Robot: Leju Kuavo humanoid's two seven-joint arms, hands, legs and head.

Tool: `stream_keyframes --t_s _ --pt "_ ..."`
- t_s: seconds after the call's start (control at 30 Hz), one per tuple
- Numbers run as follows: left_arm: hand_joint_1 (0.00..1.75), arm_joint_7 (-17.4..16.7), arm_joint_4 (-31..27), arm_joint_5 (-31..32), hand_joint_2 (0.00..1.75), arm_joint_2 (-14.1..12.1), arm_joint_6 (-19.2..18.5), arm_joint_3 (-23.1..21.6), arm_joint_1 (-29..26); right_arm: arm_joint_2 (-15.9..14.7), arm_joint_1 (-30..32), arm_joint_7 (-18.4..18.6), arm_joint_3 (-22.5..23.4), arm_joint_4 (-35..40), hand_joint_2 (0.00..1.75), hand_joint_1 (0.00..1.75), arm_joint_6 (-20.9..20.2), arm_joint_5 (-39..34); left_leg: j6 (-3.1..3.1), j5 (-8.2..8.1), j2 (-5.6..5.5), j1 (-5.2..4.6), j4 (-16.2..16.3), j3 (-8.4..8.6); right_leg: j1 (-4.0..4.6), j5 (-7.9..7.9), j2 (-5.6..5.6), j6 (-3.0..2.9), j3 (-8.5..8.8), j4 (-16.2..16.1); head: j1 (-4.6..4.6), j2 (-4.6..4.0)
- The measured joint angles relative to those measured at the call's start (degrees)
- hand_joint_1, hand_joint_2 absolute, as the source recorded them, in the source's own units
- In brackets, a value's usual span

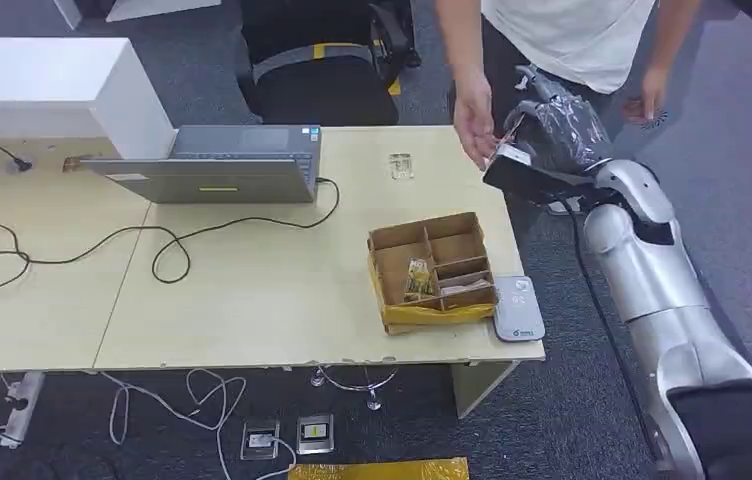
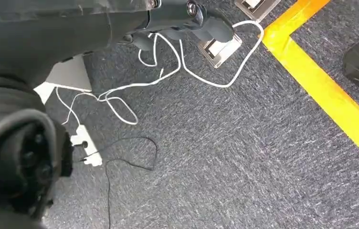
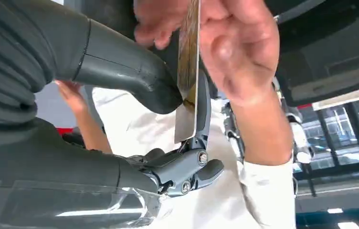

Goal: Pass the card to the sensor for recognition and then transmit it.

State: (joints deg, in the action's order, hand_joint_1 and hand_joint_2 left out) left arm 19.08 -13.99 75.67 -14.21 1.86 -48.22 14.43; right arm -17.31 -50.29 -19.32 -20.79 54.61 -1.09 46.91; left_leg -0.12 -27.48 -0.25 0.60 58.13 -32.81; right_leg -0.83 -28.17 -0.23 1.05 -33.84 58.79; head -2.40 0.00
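Grey carpet [image 1: 572,300], pale desks [image 1: 252,290]

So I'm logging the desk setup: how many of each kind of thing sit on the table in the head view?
Laptop: 1
Cardboard divider box: 1
Card sensor: 1
Clear holder: 1
Black cable: 1
Total: 5

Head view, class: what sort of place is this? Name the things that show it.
Probably an office or lab workspace: a pale desk bearing a laptop and trailing cables, a black office chair behind, and grey carpet.
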Motion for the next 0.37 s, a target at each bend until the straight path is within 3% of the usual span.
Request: stream_keyframes --t_s 0.27,0.3,0.33,0.37 --pt "0.0 0.0 -0.1 -0.1 0.0 0.0 -0.2 0.0 0.1 3.5 -4.8 -0.5 -1.4 -11.9 1.75 1.75 2.3 0.1 0.0 0.0 -0.01 0.01 0.0 0.01 0.01 0.0 -0.02 0.0 -0.01 0.0 -0.02 0.0" --pt "0.0 0.0 -0.1 -0.2 0.0 0.0 -0.2 0.0 0.1 3.8 -5.3 -0.6 -1.7 -13.2 1.75 1.54 2.6 -0.1 0.0 0.0 -0.01 0.01 0.0 0.01 0.01 0.0 -0.01 0.0 -0.01 0.0 0.0 0.0" --pt "0.0 0.0 -0.1 -0.2 0.0 0.0 -0.2 0.0 0.1 4.2 -5.6 -0.6 -1.8 -14.5 1.75 0.56 2.9 -0.2 0.0 0.01 -0.02 0.01 0.0 0.01 0.01 0.0 -0.03 0.0 0.0 0.0 -0.02 0.0" --pt "0.0 0.0 -0.1 -0.2 0.0 0.0 -0.2 0.0 0.1 4.4 -5.6 -0.6 -1.8 -15.3 1.75 0.0 3.1 -0.3 0.0 0.01 -0.05 0.01 0.0 0.01 0.01 0.0 -0.05 0.0 0.0 0.0 -0.02 0.0"
